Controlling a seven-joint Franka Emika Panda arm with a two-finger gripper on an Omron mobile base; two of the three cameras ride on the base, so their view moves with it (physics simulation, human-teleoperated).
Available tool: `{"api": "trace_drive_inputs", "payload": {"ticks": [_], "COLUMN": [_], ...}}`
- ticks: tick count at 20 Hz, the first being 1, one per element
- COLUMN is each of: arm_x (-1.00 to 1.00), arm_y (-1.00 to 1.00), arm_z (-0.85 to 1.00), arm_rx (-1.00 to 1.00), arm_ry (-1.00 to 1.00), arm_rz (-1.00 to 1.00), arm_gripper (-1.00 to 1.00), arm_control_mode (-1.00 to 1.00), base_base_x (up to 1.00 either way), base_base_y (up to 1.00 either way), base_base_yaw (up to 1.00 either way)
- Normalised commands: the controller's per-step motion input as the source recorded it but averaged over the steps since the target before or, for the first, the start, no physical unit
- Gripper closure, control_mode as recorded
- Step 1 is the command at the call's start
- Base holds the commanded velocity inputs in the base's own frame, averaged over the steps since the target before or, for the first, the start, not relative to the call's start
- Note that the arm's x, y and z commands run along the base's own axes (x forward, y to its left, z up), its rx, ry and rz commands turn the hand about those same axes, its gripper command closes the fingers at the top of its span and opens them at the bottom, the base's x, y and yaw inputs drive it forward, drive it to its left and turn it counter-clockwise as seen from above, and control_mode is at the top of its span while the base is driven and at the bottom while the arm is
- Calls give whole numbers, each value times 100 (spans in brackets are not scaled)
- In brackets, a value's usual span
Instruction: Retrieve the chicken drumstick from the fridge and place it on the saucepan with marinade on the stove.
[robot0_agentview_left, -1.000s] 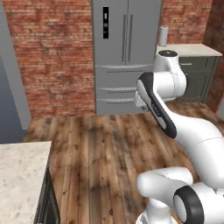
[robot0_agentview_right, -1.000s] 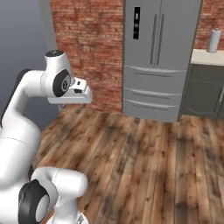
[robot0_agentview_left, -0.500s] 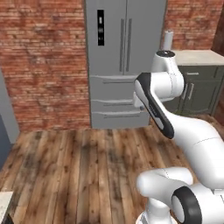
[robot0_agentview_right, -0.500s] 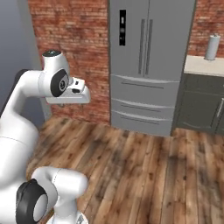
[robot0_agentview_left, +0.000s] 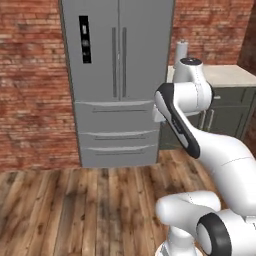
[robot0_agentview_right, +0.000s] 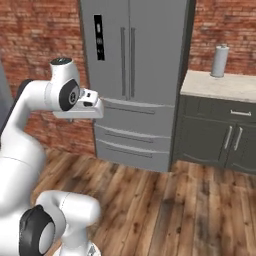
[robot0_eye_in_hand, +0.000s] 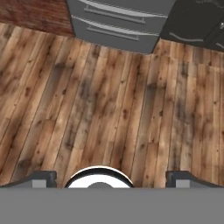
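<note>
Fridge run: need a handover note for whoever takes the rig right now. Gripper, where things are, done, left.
Gripper: open and holding nothing, fingertips spread wide, pointing down at the wooden floor.
Fridge: straight ahead of the base, both doors and both lower drawers shut. Its handles are untouched.
A dark cabinet with a pale counter stands right of the fridge, with a grey canister on top.
Done: base is lined up facing the fridge.
Left: open the fridge, find and grasp the drumstick, drive to the stove, set it in the saucepan.

White rounded arm (robot0_agentview_left: 220, 155), dark joints
</note>
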Motion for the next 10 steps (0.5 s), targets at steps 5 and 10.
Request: {"api": "trace_drive_inputs", "payload": {"ticks": [5,10], "arm_x": [0,0], "arm_y": [0,0], "arm_z": [0,0], "arm_rx": [0,0], "arm_ry": [0,0], "arm_rz": [0,0], "arm_gripper": [-100,-100], "arm_control_mode": [100,100], "base_base_x": [100,100], "base_base_y": [-23,0], "base_base_yaw": [0,-6]}}
